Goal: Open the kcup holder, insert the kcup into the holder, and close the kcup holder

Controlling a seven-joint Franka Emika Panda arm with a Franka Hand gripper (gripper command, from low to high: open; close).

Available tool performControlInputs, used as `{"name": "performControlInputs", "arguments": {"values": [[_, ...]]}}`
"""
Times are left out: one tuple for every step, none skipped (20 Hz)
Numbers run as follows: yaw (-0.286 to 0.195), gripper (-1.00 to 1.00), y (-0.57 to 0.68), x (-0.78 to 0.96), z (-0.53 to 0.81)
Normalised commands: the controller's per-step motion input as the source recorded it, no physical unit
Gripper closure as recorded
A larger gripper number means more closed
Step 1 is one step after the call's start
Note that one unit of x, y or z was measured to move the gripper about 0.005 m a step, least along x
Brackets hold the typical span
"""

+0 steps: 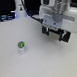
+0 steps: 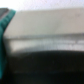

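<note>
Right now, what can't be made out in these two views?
- The kcup holder: not identifiable in either view.
- Gripper, exterior view: fingers small and dark, so open or shut is unclear.
- Wrist view: heavily blurred; only grey and dark bands and a teal edge.
- The kcup, exterior view: too small for detail beyond its green top.

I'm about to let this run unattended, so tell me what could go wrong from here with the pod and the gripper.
1. The kcup sits alone on the white table, apart from the gripper; being small and round, it might tip or roll if approached off-center.
2. The gripper hangs near the exterior view's right, low over the table, so a fast sweep could scrape the surface.
3. The wrist view is blurred, and no kcup holder shows clearly, so alignment cues look weak.
</note>
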Motion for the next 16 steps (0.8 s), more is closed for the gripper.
{"name": "performControlInputs", "arguments": {"values": [[-0.093, -1.00, -0.27, 0.16, 0.48], [-0.177, -1.00, -0.37, 0.10, 0.45], [-0.177, -1.00, -0.42, 0.09, 0.41], [-0.180, -1.00, -0.46, 0.04, 0.37], [-0.186, -1.00, -0.50, -0.01, 0.36], [-0.193, -1.00, -0.49, -0.05, 0.35], [-0.202, -1.00, -0.49, -0.08, 0.37], [-0.214, -1.00, -0.49, -0.12, 0.36], [-0.228, -1.00, -0.47, -0.13, 0.34], [-0.235, -1.00, -0.46, -0.10, 0.34], [-0.240, -1.00, -0.45, -0.10, 0.32], [-0.236, -1.00, -0.45, -0.16, 0.29], [-0.238, -1.00, -0.44, -0.19, 0.25], [-0.244, -1.00, -0.43, -0.21, 0.23], [-0.248, -1.00, -0.44, -0.22, 0.17], [-0.247, -1.00, -0.44, -0.24, 0.14]]}}
